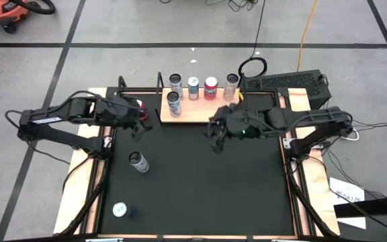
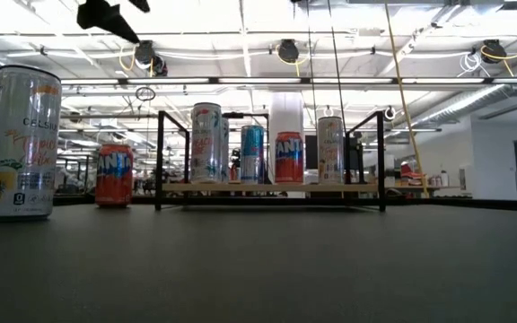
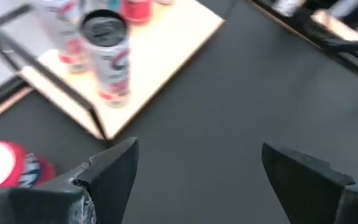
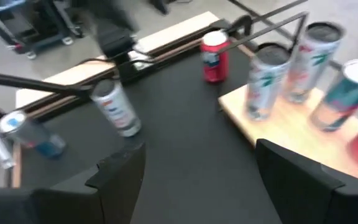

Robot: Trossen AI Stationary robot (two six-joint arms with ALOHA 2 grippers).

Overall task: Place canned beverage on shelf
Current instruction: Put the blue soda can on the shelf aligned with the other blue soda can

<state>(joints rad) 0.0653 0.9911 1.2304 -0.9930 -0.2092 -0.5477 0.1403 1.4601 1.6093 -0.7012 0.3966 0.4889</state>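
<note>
On the left side of the black table top [image 1: 200,181], the dark left gripper [image 1: 138,128] hangs with its two fingers spread wide and nothing between them. A short red can with a white top [image 1: 142,107] stands on the table just beside this gripper, on the side toward the shelf end, and it is not touched by the fingers; in the left wrist view this red can [image 3: 8,165] shows beside one finger, not between the two. Nearer to the front of the table stand a tall white can [image 1: 138,162] and, well apart from it toward the front left corner, a can with a blue body [image 1: 120,210]. The light wooden shelf board with thin black posts [image 1: 197,111] lies at the back middle of the table, between the two arms. On it stand five cans: a tall white can with pink marks [image 1: 174,103] at the front left part, and behind it a row with a white can [image 1: 175,83], a teal can [image 1: 193,87], a red can [image 1: 211,87] and a pale can [image 1: 231,83]. To the right, the dark right gripper [image 1: 215,138] hangs above the bare table just in front of the right end of the shelf, its fingers also wide apart and holding nothing; the cans on the shelf are near it but not in contact.
</note>
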